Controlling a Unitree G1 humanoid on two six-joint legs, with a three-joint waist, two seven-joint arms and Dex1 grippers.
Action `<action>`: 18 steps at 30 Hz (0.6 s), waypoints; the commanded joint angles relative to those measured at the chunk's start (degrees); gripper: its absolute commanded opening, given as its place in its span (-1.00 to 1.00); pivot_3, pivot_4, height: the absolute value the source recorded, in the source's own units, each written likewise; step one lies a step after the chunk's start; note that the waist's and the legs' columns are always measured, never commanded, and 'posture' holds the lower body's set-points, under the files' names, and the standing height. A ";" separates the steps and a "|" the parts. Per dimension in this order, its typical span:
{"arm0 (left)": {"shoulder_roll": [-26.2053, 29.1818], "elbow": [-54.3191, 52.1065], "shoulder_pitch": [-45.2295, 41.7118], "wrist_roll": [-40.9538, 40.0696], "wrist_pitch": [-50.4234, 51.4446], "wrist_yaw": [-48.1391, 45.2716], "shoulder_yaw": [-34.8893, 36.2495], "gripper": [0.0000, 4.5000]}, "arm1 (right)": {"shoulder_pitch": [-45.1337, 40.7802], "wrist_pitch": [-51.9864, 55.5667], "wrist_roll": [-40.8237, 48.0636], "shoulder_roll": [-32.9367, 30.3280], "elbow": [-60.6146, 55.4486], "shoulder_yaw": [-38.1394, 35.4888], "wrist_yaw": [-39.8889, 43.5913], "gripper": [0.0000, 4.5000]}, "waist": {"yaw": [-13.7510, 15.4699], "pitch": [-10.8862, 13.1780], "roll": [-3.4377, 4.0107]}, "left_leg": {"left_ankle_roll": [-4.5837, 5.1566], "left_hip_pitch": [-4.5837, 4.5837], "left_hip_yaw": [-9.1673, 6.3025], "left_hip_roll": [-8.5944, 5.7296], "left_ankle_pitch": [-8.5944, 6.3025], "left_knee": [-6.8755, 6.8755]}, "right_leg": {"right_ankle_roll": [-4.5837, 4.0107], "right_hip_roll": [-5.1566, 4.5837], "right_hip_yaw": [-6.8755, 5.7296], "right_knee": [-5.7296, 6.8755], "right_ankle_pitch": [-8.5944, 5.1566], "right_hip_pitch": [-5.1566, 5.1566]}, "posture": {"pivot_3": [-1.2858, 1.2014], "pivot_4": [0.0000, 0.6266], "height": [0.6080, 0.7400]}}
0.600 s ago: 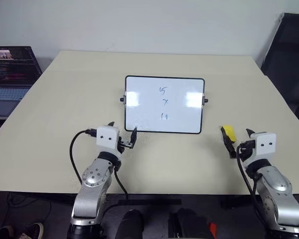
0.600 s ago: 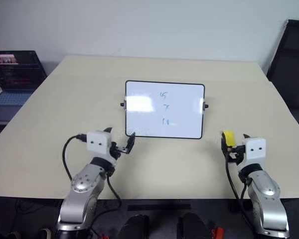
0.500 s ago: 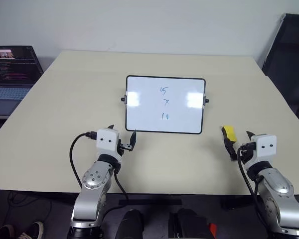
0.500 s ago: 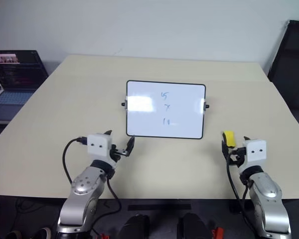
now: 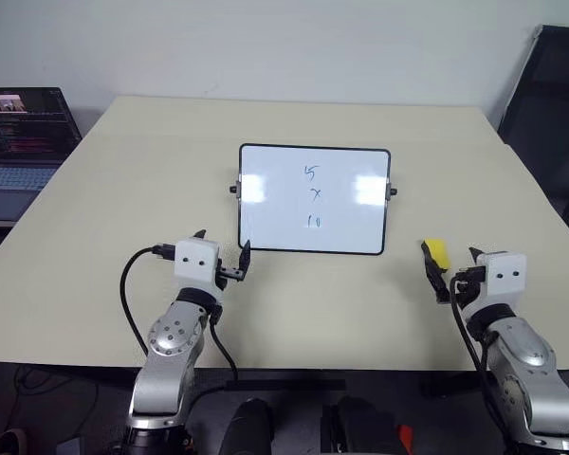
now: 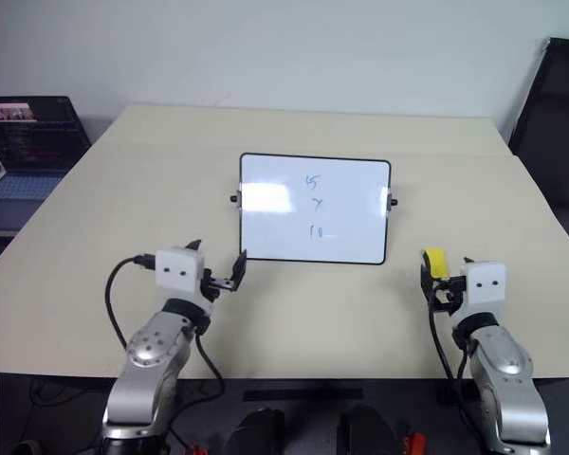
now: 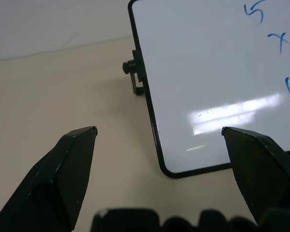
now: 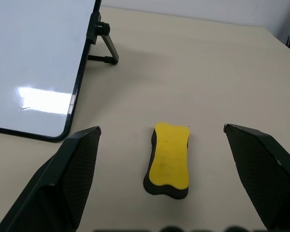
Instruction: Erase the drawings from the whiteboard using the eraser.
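Eraser (image 8: 168,160) lies on the worktop (image 5: 123,190) straight ahead of the wide-open right tool (image 5: 449,269), lengthwise to its reach; left tool (image 5: 223,251), also open, faces the whiteboard (image 5: 266,218)

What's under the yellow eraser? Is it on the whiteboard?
The eraser lies flat on the bare tan table, beside the whiteboard and apart from it. Its dark underside faces down; whatever lies directly beneath it is covered.
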 commanded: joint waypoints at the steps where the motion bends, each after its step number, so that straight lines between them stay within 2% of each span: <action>1: 1.22 -0.73 -2.59 -1.31 -1.77 -1.44 1.58 1.00 | -1.08 1.02 0.99 0.75 -3.86 -0.11 -1.07 0.97 | 0.00 0.00 0.00 | 0.00 0.00 -0.01 0.00 0.00 0.00 | 0.00 0.00 -0.01 0.00 0.00 0.00 | 0.03 -0.52 1.00; 8: 2.85 4.11 -10.57 -4.98 -2.57 -6.27 2.03 1.00 | 0.06 1.29 1.03 1.11 -8.40 -1.59 -1.84 0.97 | 0.02 0.01 0.01 | 0.00 -0.02 -0.01 -0.01 0.00 0.00 | 0.01 0.01 -0.03 -0.01 0.00 0.00 | 0.03 -0.52 1.00; 13: 4.37 7.17 -17.70 -9.39 -2.98 -15.31 -0.30 1.00 | -0.71 11.13 7.26 2.14 -13.62 -2.86 -2.98 0.97 | 0.09 0.02 -0.01 | 0.00 -0.10 -0.06 -0.04 0.00 0.03 | 0.05 0.03 -0.08 -0.03 0.01 0.00 | 0.03 -0.52 1.00; 18: 4.86 11.41 -23.05 -12.28 -4.87 -23.44 -2.89 1.00 | -2.48 19.37 8.74 2.38 -18.79 -1.21 -6.09 0.97 | -0.15 0.02 -0.01 | 0.00 -0.09 -0.04 -0.05 0.00 0.01 | 0.06 0.06 -0.07 -0.02 0.02 -0.02 | 0.03 -0.52 1.00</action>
